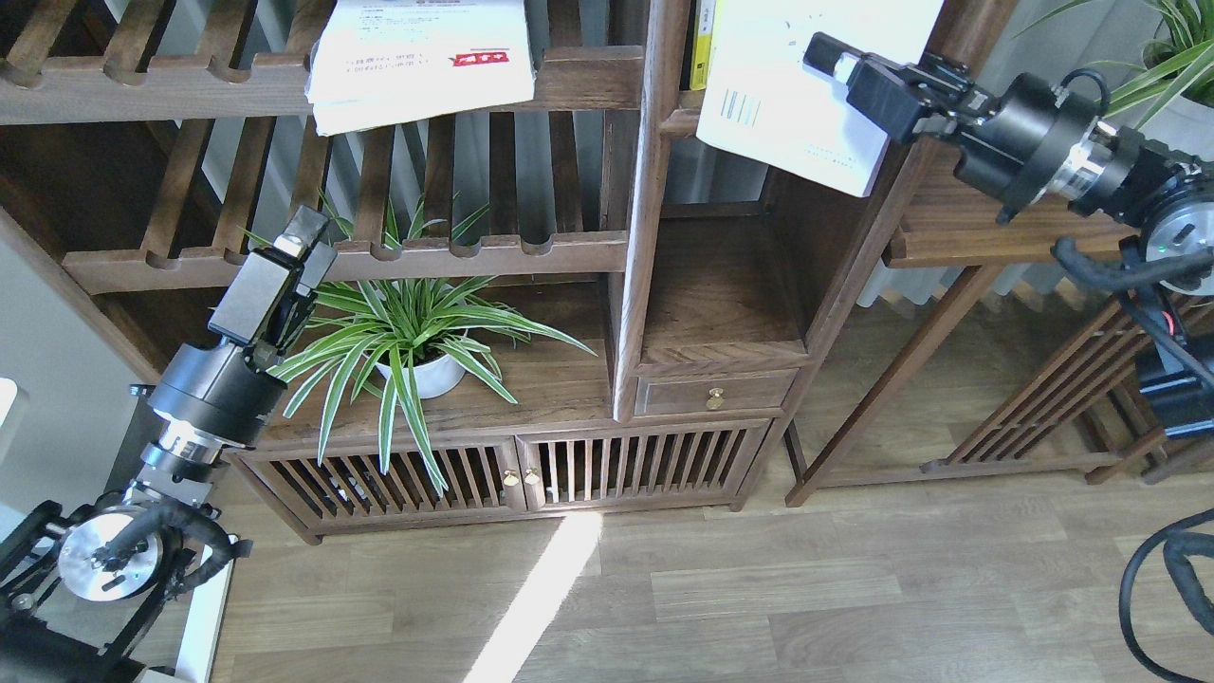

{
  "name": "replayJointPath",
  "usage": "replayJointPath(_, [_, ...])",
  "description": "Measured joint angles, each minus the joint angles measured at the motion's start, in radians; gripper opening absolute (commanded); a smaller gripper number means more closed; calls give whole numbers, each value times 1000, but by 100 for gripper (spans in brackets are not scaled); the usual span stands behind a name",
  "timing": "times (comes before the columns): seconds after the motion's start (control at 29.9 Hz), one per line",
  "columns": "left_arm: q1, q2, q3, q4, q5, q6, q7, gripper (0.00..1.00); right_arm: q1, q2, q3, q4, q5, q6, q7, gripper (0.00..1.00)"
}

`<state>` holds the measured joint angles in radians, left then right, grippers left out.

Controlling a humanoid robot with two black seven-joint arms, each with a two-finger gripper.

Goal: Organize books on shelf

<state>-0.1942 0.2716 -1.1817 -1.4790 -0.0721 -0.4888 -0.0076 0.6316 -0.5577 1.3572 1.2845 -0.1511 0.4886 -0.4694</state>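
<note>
My right gripper (823, 55) is shut on the right edge of a pale lavender-white book (787, 109). It holds the book tilted in the air at the top right, in front of the upper part of the narrow dark-brown shelf (721, 294). A larger white book with a red mark (417, 57) lies flat on the slatted rack at the top left. My left gripper (305, 235) hovers low on the left beside the plant's leaves. It holds nothing, and its fingers overlap in this view.
A spider plant in a white pot (417, 370) stands on the wide board. A yellow spine (703, 43) stands upright behind the held book's left edge. A small drawer (716, 391) sits under the shelf board. A side table (958, 223) with another potted plant (1167, 85) is at right.
</note>
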Motion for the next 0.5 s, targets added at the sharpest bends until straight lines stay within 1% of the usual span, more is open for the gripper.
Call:
replayJointPath(0.1, [5, 0, -1, 0, 0, 0, 0, 99, 36, -18, -5, -18, -2, -11, -8, 5])
replayJointPath(0.33, [7, -1, -1, 2, 0, 0, 0, 99, 112, -32, -10, -49, -49, -120, -12, 5])
replayJointPath(0.5, [7, -2, -1, 6, 0, 0, 0, 99, 139, -33, -10, -68, -82, -156, -15, 4])
